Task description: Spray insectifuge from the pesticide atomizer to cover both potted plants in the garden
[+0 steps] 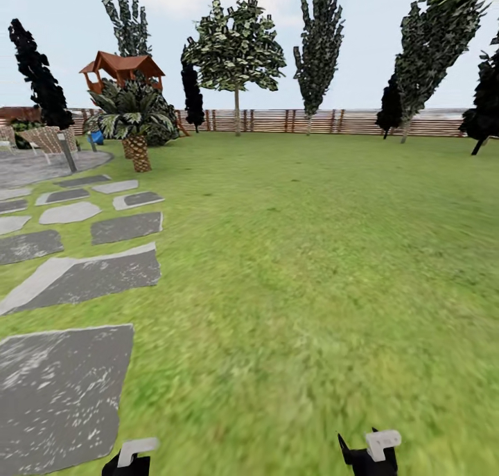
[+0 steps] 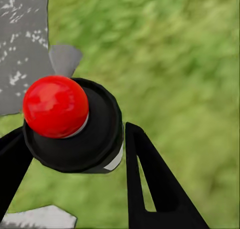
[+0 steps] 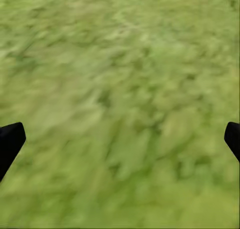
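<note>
You are carrying the pesticide atomizer [image 2: 70, 124] in your left end effector [image 2: 72, 154]: in the left wrist view its dark round top with the red bit is sitting between the two black fingers [image 2: 150, 184], which are closing against its sides and pinching it, and the bottle is hanging over grass beside a grey stepping stone [image 2: 22, 44]. Your right end effector [image 3: 120, 139] is standing spread wide, its two dark fingertips [image 3: 10, 141] showing at opposite edges of the right wrist view with bare lawn [image 3: 120, 89] between them. In the head view, both end effectors are peeking in at the lower edge, the left one [image 1: 128, 462] by the nearest stepping stone [image 1: 59, 393] and the right one [image 1: 367, 455] over the grass. The garden [image 1: 312, 254] is stretching ahead of you, with a path of stepping stones [image 1: 97, 275] running along your left toward a grey paved circle [image 1: 48, 165], a scaly-trunked palm [image 1: 135, 126], a brown slatted fence [image 1: 291, 120] and tall trees [image 1: 235, 53] beyond it.
</note>
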Controlling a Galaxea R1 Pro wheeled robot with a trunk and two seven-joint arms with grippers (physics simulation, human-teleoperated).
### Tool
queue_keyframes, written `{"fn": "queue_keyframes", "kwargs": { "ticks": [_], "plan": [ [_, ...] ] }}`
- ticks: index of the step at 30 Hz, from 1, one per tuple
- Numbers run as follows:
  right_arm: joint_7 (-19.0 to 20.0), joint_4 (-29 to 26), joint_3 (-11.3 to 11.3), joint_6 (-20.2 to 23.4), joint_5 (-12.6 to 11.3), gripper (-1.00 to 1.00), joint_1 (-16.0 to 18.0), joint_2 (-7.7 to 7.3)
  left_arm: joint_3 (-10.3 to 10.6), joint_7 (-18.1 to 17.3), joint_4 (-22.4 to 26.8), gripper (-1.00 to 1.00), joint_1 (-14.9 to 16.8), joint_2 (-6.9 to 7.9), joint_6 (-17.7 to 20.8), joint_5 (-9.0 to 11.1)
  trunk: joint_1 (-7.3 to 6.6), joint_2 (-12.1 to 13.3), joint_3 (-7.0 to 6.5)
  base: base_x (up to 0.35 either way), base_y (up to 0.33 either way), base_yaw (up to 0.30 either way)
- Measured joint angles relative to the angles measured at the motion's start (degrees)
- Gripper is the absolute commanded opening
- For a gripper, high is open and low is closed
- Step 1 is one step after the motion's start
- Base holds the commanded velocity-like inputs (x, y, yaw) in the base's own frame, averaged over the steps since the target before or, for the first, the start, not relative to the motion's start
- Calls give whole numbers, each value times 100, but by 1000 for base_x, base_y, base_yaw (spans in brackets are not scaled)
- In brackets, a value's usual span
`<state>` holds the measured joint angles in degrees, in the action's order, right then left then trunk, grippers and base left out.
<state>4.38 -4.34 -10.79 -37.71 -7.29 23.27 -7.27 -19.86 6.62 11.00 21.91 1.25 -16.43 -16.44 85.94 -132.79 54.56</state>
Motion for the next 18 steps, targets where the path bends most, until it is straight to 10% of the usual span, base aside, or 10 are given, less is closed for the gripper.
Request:
{"fn": "queue_keyframes", "kwargs": {
  "ticks": [18],
  "plan": [
    [0,0,-1,2,0,100,-1,0,-6,1,0,-100,0,0,0,8,0,0,-18,332,49,277]
  ]
}}
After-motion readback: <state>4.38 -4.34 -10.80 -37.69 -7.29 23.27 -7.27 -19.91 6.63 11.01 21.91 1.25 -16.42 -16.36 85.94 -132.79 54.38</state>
